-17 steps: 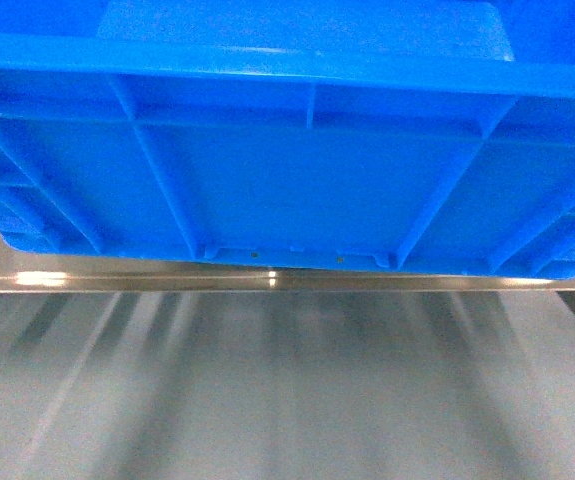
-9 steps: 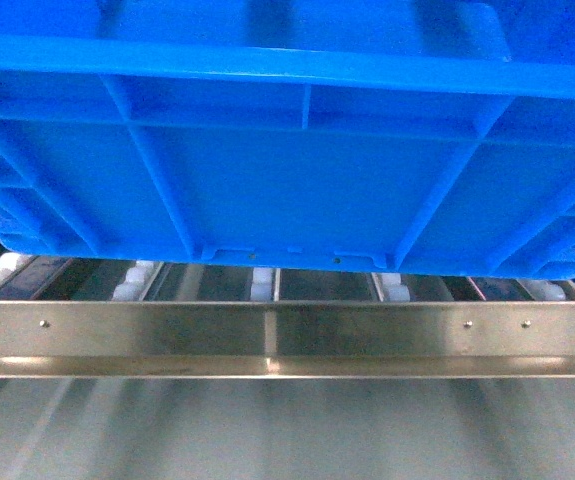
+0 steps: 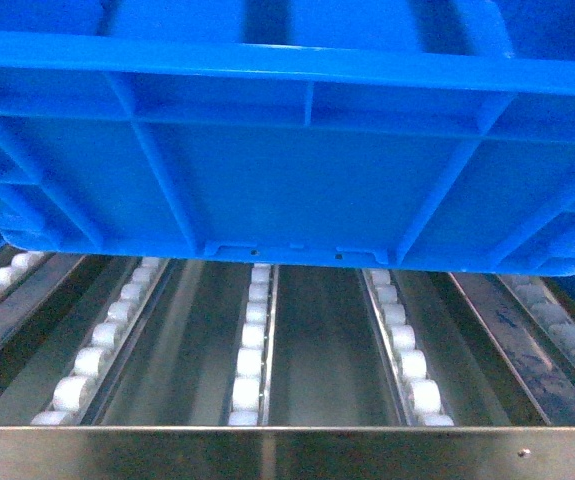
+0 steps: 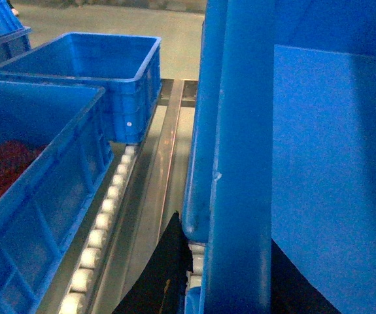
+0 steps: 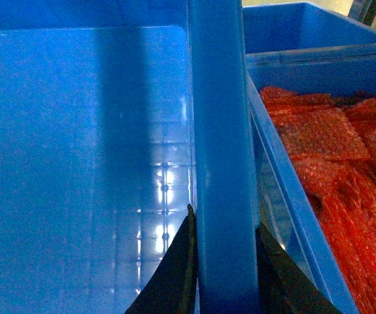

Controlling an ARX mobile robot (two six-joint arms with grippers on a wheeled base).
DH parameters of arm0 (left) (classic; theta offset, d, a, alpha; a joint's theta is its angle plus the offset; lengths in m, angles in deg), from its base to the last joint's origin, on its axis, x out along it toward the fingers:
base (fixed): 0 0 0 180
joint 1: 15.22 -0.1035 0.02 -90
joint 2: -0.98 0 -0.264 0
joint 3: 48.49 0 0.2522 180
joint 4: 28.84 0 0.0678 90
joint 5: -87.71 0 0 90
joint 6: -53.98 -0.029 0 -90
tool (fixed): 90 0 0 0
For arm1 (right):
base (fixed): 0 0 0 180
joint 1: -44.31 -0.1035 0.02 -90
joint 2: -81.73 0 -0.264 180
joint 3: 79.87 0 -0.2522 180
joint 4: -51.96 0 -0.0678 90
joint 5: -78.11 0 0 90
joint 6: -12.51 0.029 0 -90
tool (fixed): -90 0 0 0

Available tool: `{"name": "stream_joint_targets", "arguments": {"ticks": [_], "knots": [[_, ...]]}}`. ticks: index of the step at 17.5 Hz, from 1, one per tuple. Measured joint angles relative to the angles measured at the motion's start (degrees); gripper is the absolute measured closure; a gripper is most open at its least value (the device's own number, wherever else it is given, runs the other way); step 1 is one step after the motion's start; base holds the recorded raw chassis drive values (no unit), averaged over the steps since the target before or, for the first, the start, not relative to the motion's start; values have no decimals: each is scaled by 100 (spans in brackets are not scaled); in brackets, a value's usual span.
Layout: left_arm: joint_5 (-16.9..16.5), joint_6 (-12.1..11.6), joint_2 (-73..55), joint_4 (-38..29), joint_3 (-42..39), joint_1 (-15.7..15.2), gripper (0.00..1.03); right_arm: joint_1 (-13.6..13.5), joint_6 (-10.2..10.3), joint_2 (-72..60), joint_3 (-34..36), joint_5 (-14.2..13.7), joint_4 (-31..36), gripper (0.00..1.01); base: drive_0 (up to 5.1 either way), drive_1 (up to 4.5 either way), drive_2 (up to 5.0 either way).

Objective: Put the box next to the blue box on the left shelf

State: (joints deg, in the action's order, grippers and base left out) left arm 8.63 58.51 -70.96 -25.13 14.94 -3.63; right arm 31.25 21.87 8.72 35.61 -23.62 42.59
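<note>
Both grippers, left gripper (image 4: 230, 278) and right gripper (image 5: 223, 275), clamp the crate (image 3: 297, 180) rim, hovering it over the shelf (image 3: 287, 452) rollers. Placing stage; next it needs lowering beside the neighbouring crate (image 4: 37, 196).

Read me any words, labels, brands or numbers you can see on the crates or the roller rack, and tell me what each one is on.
None readable: the held bright blue plastic crate, the grey steel roller shelf, the neighbouring blue crates and the red bubble-wrap bags show no text.
</note>
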Motion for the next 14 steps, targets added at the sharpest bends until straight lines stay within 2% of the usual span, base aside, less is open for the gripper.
{"name": "stream_joint_targets", "arguments": {"ticks": [14], "knots": [[4, 0, -15, 17, 0, 0, 87, 0, 0, -9, 0, -2, -28, 85, 0, 0, 0]]}}
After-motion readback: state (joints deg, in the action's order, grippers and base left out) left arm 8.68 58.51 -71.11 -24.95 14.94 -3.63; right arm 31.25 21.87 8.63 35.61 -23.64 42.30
